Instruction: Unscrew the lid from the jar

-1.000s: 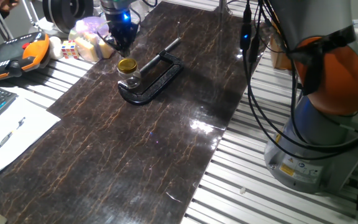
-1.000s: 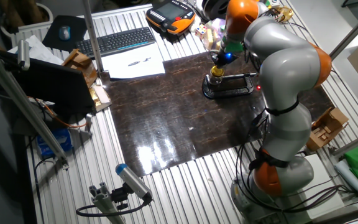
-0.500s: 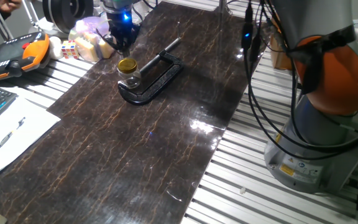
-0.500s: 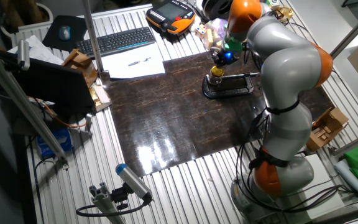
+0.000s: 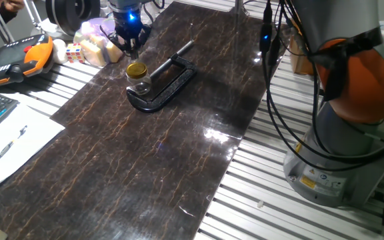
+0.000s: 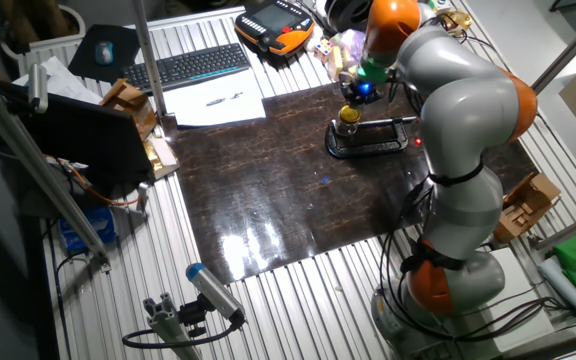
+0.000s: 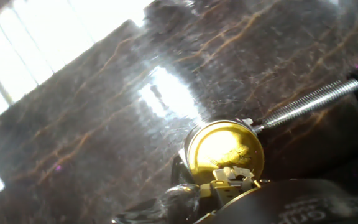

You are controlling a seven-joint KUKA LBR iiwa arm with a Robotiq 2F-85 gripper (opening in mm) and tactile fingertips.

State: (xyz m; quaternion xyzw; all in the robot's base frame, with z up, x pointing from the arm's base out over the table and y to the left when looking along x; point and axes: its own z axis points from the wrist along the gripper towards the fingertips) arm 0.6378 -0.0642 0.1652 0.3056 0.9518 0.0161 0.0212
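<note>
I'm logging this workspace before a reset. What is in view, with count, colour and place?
lid: one, gold, on the jar.
jar: one, clear glass, held in the clamp.
C-clamp: one, black, on the dark table.
keyboard: one, black, beside the table.
paper: one sheet, white, next to the keyboard.
teach pendant: one, orange and black, off the table's edge.
hand: one, dark, blue light, above the lid; open or shut unclear.

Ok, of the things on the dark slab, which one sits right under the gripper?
The gold lid on the jar, just below the gripper; the black C-clamp stretches off sideways.
</note>
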